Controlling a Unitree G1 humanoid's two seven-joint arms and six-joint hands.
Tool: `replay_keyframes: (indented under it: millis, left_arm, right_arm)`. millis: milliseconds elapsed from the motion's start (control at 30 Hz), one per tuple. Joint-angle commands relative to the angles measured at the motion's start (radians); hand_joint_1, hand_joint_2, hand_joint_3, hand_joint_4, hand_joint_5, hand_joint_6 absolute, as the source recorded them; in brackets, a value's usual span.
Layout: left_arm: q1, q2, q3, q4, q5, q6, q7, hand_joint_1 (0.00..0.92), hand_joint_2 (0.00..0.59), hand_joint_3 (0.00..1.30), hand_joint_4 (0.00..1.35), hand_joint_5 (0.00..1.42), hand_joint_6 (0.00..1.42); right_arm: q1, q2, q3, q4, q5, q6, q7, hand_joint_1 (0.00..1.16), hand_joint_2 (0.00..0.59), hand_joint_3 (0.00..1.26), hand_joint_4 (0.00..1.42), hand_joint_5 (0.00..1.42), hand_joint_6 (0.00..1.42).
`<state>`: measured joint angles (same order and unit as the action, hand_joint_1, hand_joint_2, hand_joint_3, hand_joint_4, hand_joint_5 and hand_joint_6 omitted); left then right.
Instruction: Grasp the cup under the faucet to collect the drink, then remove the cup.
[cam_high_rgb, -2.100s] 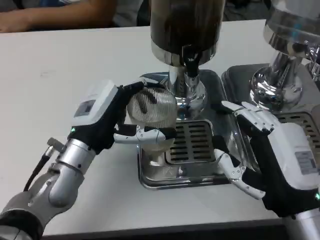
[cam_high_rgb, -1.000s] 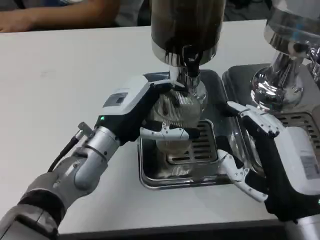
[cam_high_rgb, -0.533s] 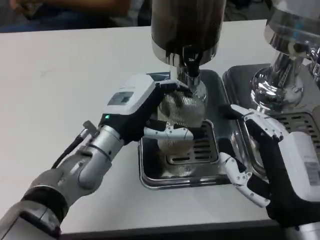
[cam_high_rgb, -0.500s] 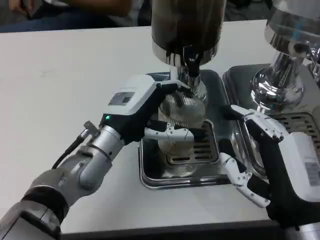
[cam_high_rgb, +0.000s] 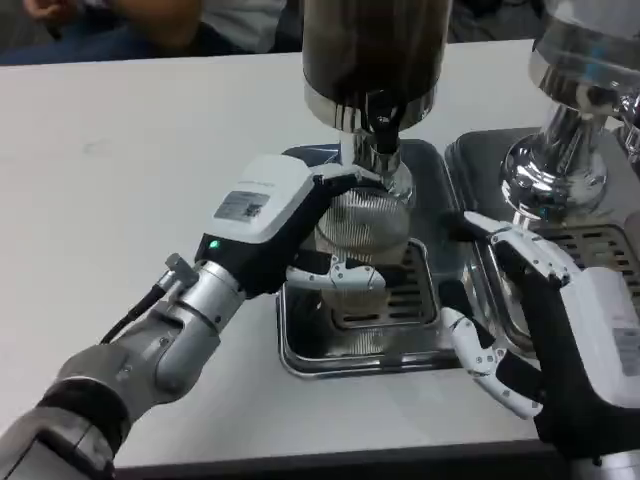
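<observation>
Gripping the ribbed clear cup (cam_high_rgb: 362, 228) in my left hand (cam_high_rgb: 280, 225), I had my thumb across its lower front, my fingers behind it and my palm against its left side. It stood upright, long axis vertical and mouth up, directly beneath the faucet (cam_high_rgb: 381, 125) of the dark drink dispenser (cam_high_rgb: 372, 50) and over the slotted metal drip tray (cam_high_rgb: 345, 345). My right hand (cam_high_rgb: 545, 330) held nothing, its fingers spread, resting near the tray's right edge, beside a second chrome dispenser (cam_high_rgb: 560, 120).

Left hand (cam_high_rgb: 285, 225) holds the cup (cam_high_rgb: 362, 235) under the faucet (cam_high_rgb: 383, 128).
</observation>
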<state>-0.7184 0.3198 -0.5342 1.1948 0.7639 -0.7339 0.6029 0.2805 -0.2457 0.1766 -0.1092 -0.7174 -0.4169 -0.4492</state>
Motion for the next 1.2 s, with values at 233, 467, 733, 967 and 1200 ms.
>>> replay_keyframes:
  millis: [233,467,733,967,1200]
  left_arm:
    - [0.014,0.025,-0.017,-0.011,0.023,0.032,-0.014,0.198,0.020,0.16,0.12,0.30,0.25]
    - [0.012,0.027,-0.014,-0.017,0.019,0.040,-0.034,0.149,0.014,0.03,0.00,0.20,0.15]
    - [0.023,0.038,0.001,-0.043,0.009,0.023,-0.009,0.129,0.016,0.00,0.00,0.18,0.12]
    - [0.050,0.065,0.026,-0.094,-0.009,-0.010,0.003,0.124,0.018,0.00,0.00,0.18,0.11]
    - [0.110,0.115,0.063,-0.165,-0.036,-0.058,-0.013,0.124,0.023,0.00,0.00,0.18,0.11]
  right_arm:
    - [-0.002,-0.002,-0.005,-0.009,0.006,0.000,0.010,0.40,0.476,0.33,0.36,0.29,0.30]
    - [-0.006,-0.003,-0.006,-0.003,0.008,-0.002,0.011,0.40,0.476,0.33,0.36,0.30,0.30]
    - [-0.021,-0.006,-0.005,0.010,0.010,-0.006,0.013,0.40,0.476,0.34,0.37,0.30,0.31]
    - [-0.034,-0.008,-0.006,0.022,0.017,-0.012,0.018,0.40,0.476,0.35,0.37,0.30,0.31]
    - [-0.047,-0.010,-0.007,0.035,0.025,-0.020,0.015,0.40,0.476,0.35,0.37,0.30,0.31]
